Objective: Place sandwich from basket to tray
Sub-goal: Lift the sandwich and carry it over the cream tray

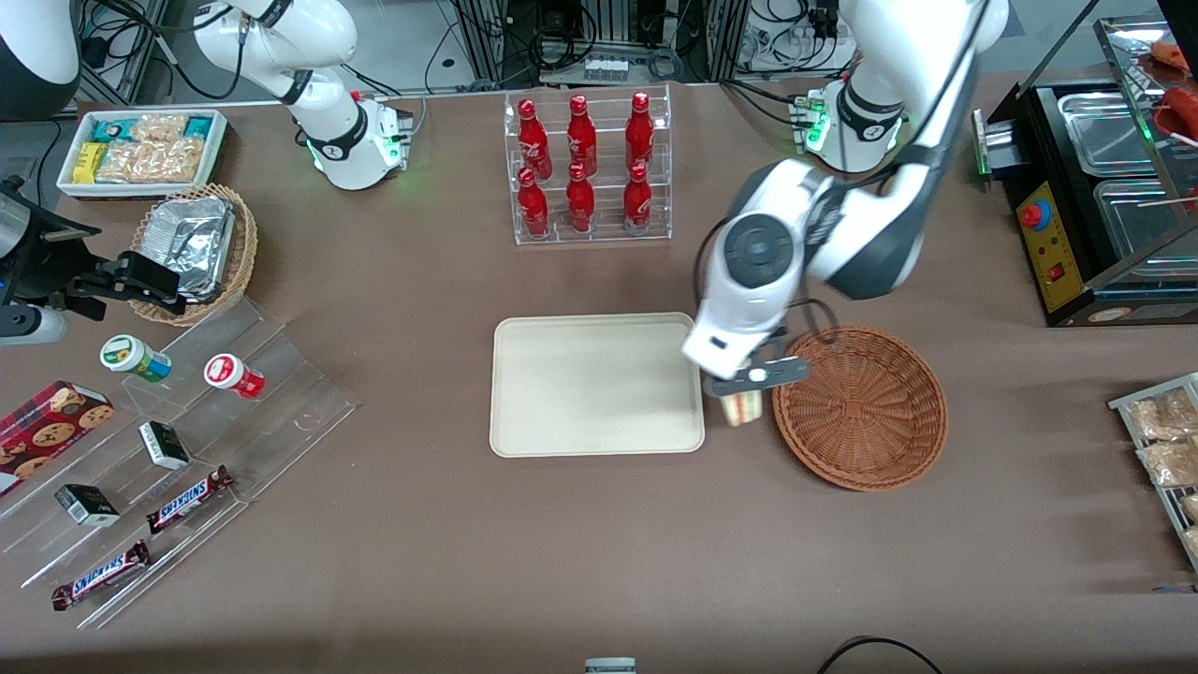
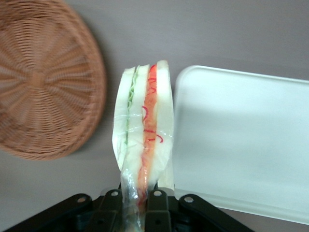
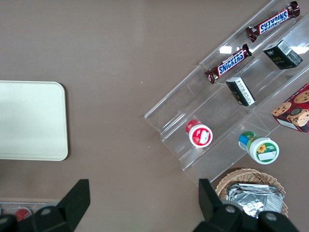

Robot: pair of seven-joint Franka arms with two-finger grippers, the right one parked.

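My gripper (image 1: pixel 744 398) hangs above the table in the gap between the basket (image 1: pixel 861 407) and the tray (image 1: pixel 597 384). It is shut on the sandwich (image 1: pixel 745 408), a plastic-wrapped white wedge with red, orange and green layers. In the left wrist view the sandwich (image 2: pixel 144 126) stands out from the black fingers (image 2: pixel 157 203), which pinch its wrapped end. The reddish-brown woven basket (image 2: pixel 43 82) lies empty to one side of it and the cream tray (image 2: pixel 241 140) to the other, also bare. The sandwich is clear of the basket rim and just short of the tray's edge.
A clear rack of red bottles (image 1: pixel 587 168) stands farther from the front camera than the tray. A black food-warmer cabinet (image 1: pixel 1095 187) and a wire rack of packaged pastries (image 1: pixel 1165 449) sit at the working arm's end. Snack shelves (image 1: pixel 168 449) and a foil-filled tan basket (image 1: pixel 197 248) lie toward the parked arm's end.
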